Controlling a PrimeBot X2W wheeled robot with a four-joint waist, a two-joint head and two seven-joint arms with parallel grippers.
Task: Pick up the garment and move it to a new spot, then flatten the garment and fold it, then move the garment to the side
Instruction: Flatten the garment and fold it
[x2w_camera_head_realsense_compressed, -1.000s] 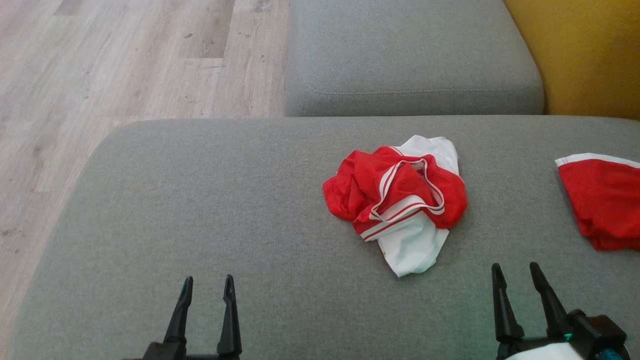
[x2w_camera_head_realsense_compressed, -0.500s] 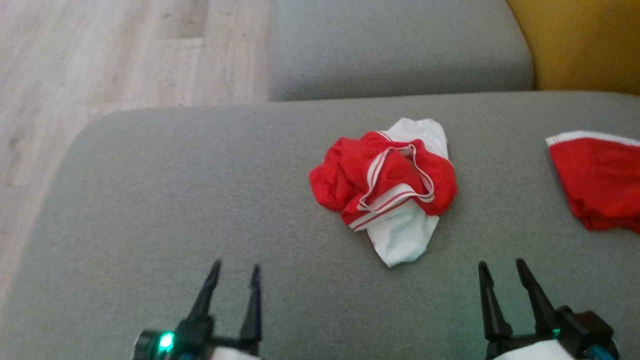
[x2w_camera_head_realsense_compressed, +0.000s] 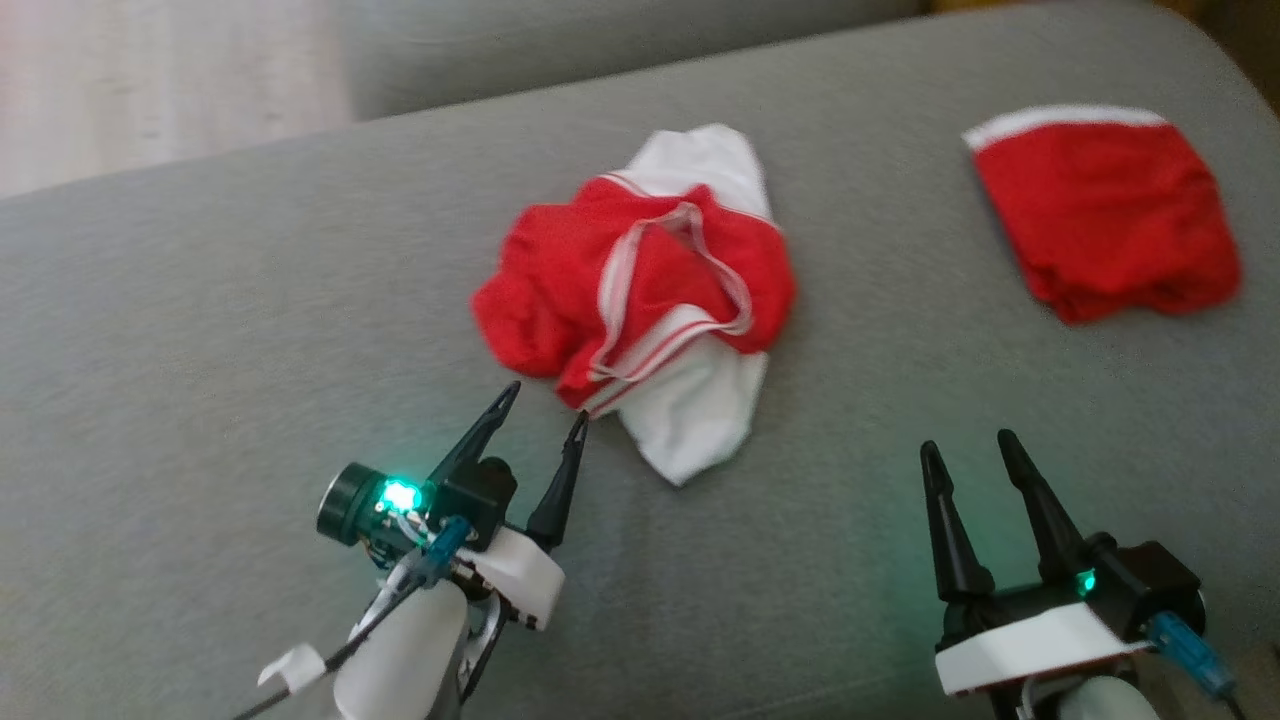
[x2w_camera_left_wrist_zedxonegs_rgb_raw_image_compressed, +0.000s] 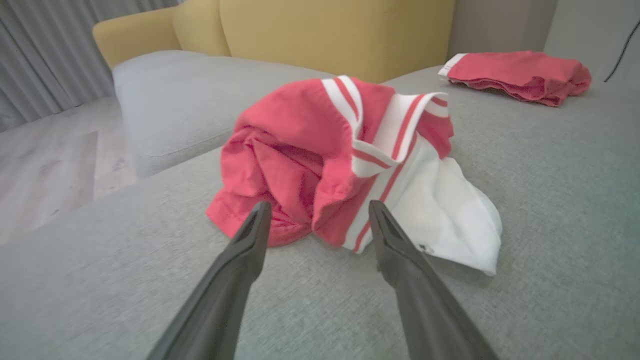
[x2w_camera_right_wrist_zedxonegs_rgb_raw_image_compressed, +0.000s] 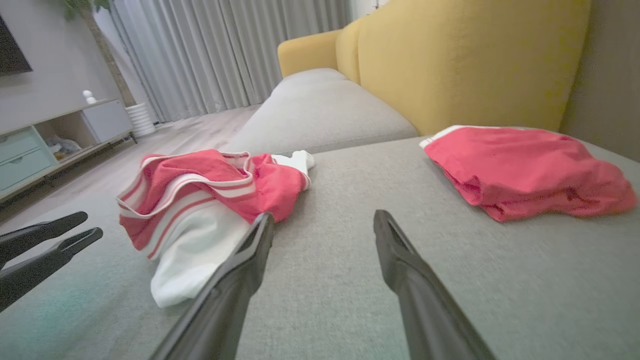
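Here, a broad grey seat cushion (x2w_camera_head_realsense_compressed: 200, 330) carries everything the arms work on. Behind it rises a yellow backrest (x2w_camera_right_wrist_zedxonegs_rgb_raw_image_compressed: 450, 65), and a second grey cushion (x2w_camera_left_wrist_zedxonegs_rgb_raw_image_compressed: 165, 100) adjoins it on the far side, with pale wood floor (x2w_camera_left_wrist_zedxonegs_rgb_raw_image_compressed: 45, 160) beyond.

The garment (x2w_camera_head_realsense_compressed: 640, 290), red with white panels and red-and-white striped trim, lies crumpled in a heap near the middle of the seat cushion. Its red bulk is bunched toward the robot's left, and a white flap spills out toward the robot. Well apart from it, toward the robot's right, a folded red piece (x2w_camera_head_realsense_compressed: 1100, 210) with a white band lies flat on the same cushion.

The left gripper (x2w_camera_head_realsense_compressed: 547, 402) is low over the cushion at the heap's near edge, its fingers spread wide and empty. The inner tip is just beside the striped hem; whether it touches the cloth cannot be told. In the left wrist view the two fingers frame the red folds and the striped band.

The right gripper (x2w_camera_head_realsense_compressed: 968, 441) hangs over bare cushion, nearer the robot than both pieces. It is likewise spread apart and holds nothing.

A small green light (x2w_camera_head_realsense_compressed: 400, 493) glows on the left wrist.
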